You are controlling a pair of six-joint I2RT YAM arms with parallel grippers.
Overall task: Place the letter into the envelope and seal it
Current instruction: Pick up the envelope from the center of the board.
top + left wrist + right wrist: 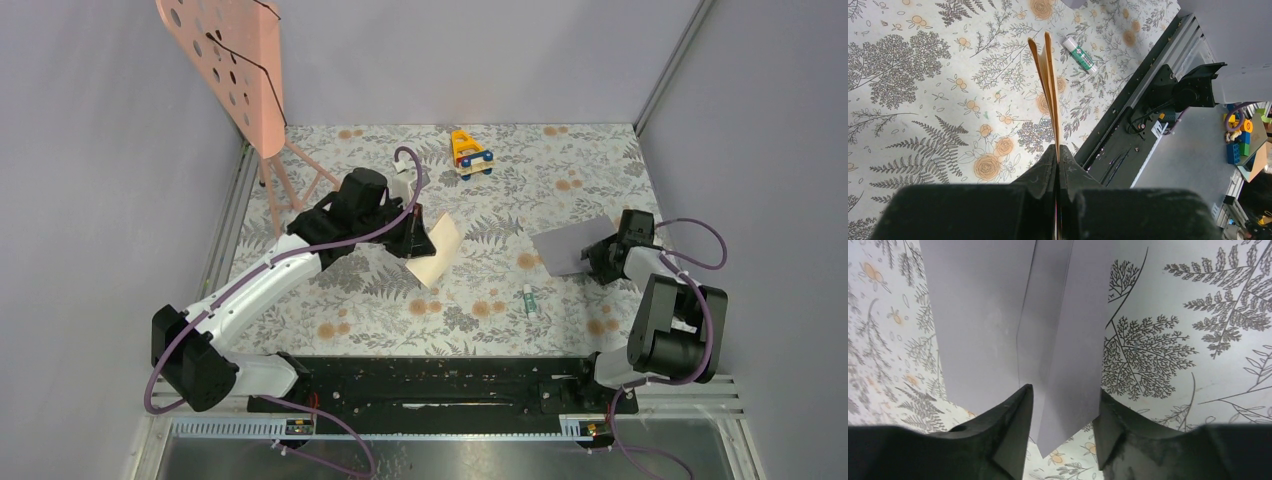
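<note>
The letter is a tan folded sheet held off the floral table at mid-left. My left gripper is shut on it. From the left wrist the letter shows edge-on, its two leaves splaying away from the shut gripper. The grey-lilac envelope lies at the right, tilted, its right end at my right gripper. In the right wrist view the envelope has its pointed flap standing between the fingers of the open gripper. The jaws stand apart on either side of the flap.
A small glue stick lies in front of the envelope and shows as the glue stick from the left wrist. A yellow toy car sits at the back. A pink perforated stand rises at the back left. The black rail runs along the near edge.
</note>
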